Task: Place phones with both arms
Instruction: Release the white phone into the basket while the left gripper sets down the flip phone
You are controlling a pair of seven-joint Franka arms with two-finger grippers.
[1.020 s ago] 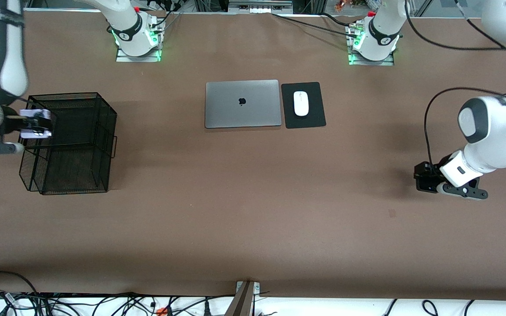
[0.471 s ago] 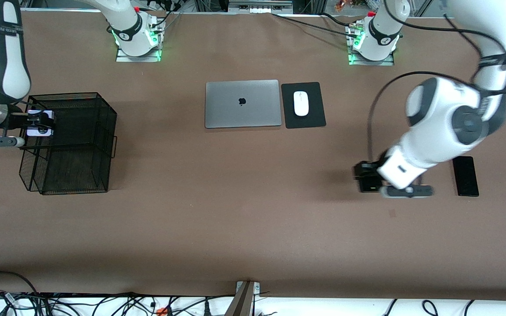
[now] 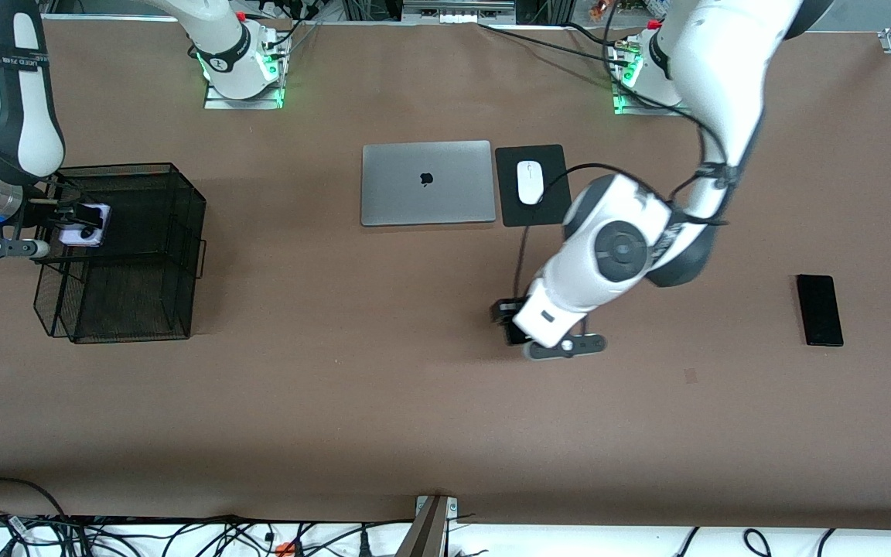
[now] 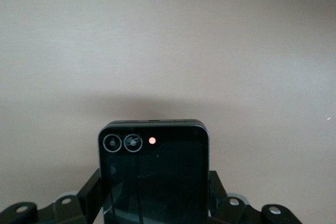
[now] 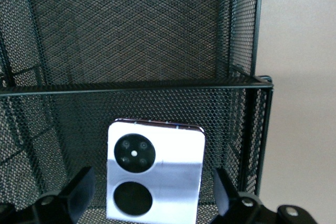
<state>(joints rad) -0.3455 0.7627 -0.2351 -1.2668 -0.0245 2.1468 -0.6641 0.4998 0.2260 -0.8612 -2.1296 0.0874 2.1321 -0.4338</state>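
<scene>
Your right gripper (image 3: 66, 224) is hanging over the top of the black mesh basket (image 3: 144, 255) at the right arm's end of the table. Its fingers (image 5: 79, 187) are standing spread wide, clear of the lilac phone (image 3: 83, 234) on both sides, so the grip is released. In the right wrist view the lilac phone (image 5: 155, 177) is showing between those spread fingers with its two black camera circles facing the camera, and the basket's mesh walls (image 5: 157, 40) are rising around it. You cannot tell from these views whether the phone is resting on anything inside.

Your left gripper (image 3: 519, 329) is hanging over bare table, nearer to the front camera than the mouse pad (image 3: 534, 209). Its jaws are clenched on the small black phone (image 3: 509, 321). In the left wrist view that black phone (image 4: 153, 174) is sitting upright between the fingers (image 4: 92, 192), with its two lens rings and a small red dot near its upper edge, and only plain brown table (image 4: 168, 40) is showing past it.

The long black phone (image 3: 819, 309) is lying flat on the table toward the left arm's end, well apart from both grippers.

The closed laptop (image 3: 427, 182) is lying between the two bases' line and the table's middle, and the white mouse (image 3: 529, 182) is sitting on the pad just beside it.
</scene>
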